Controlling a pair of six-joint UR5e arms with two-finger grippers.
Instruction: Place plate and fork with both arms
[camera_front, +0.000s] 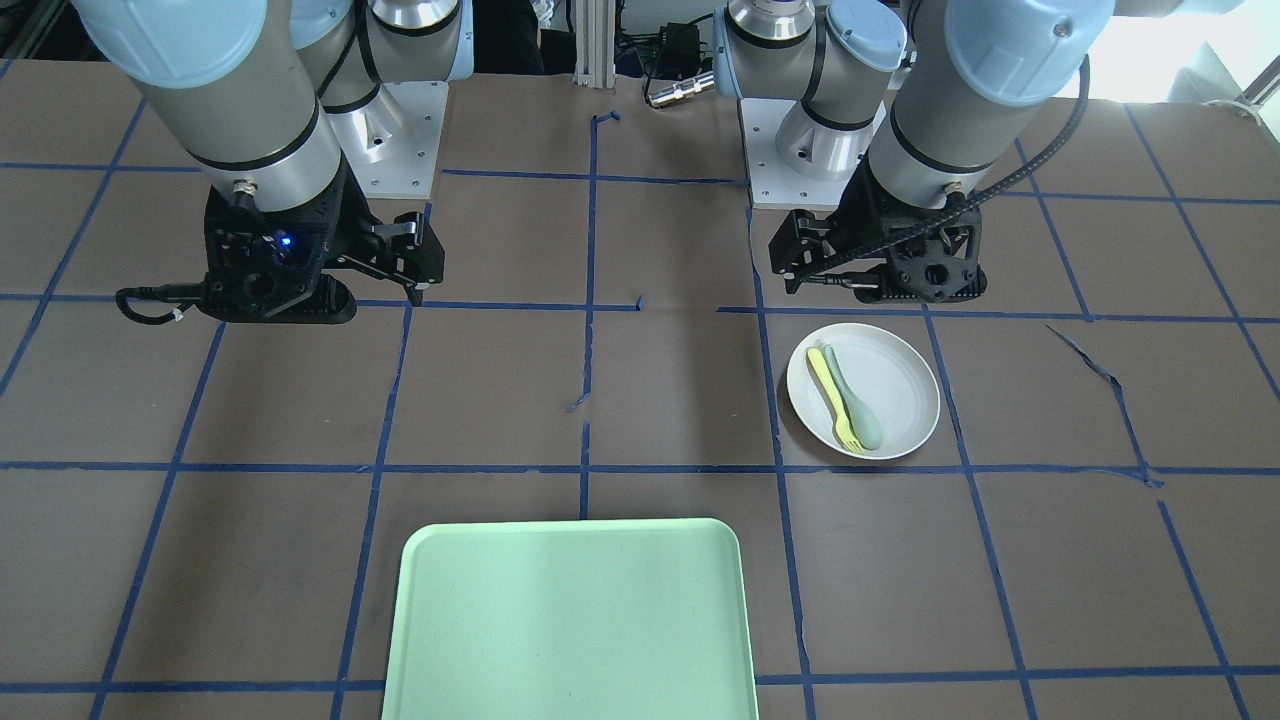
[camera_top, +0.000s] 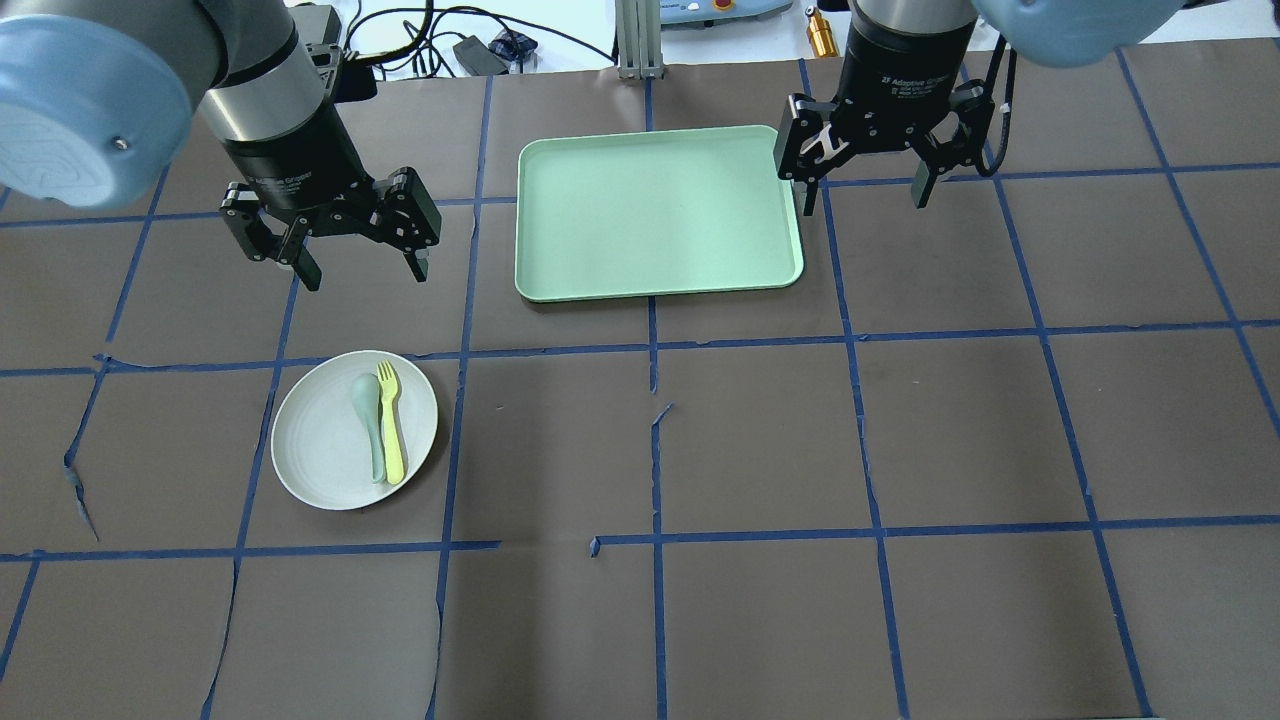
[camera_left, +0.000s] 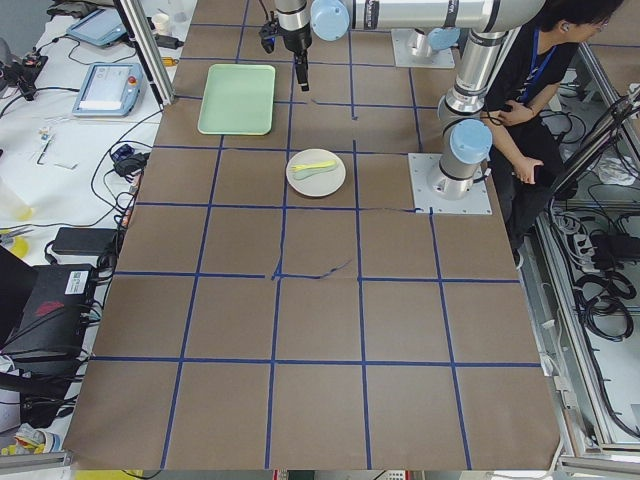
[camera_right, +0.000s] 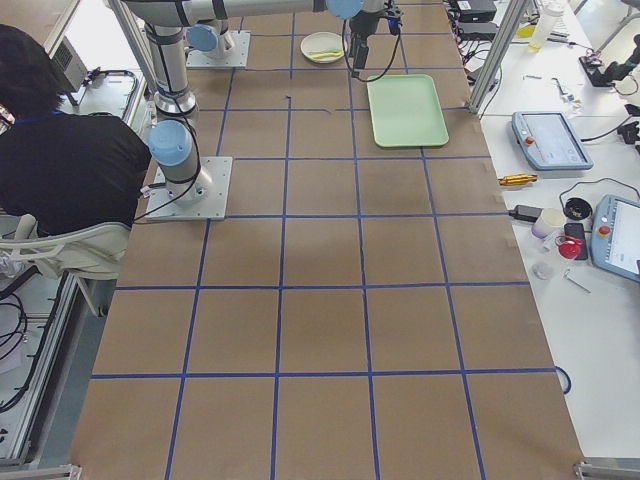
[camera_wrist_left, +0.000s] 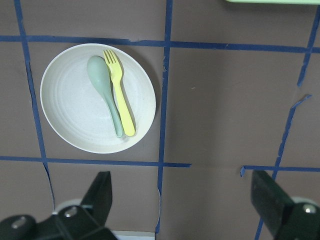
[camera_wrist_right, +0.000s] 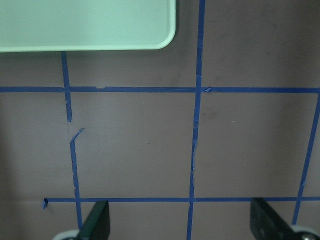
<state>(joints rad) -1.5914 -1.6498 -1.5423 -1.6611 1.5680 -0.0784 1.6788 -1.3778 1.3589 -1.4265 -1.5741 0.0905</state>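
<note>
The white plate (camera_top: 320, 440) lies on the table's left side, with the pale-yellow fork (camera_top: 392, 420) and a grey-green spoon (camera_top: 370, 420) side by side on it. My left gripper (camera_top: 365, 275) hangs open and empty above the table, near the plate. The left wrist view shows the plate (camera_wrist_left: 70, 105), the fork (camera_wrist_left: 120, 97) and the spoon (camera_wrist_left: 105, 87) ahead of the open fingers (camera_wrist_left: 100, 195). My right gripper (camera_top: 864, 200) is open and empty, raised beside the right edge of the tray.
A large mint-green tray (camera_top: 660, 210) lies at the far middle of the table, with nothing on it; its corner shows in the right wrist view (camera_wrist_right: 85, 25). Brown paper with a blue tape grid covers the table. A person (camera_left: 530, 90) sits by the robot's bases.
</note>
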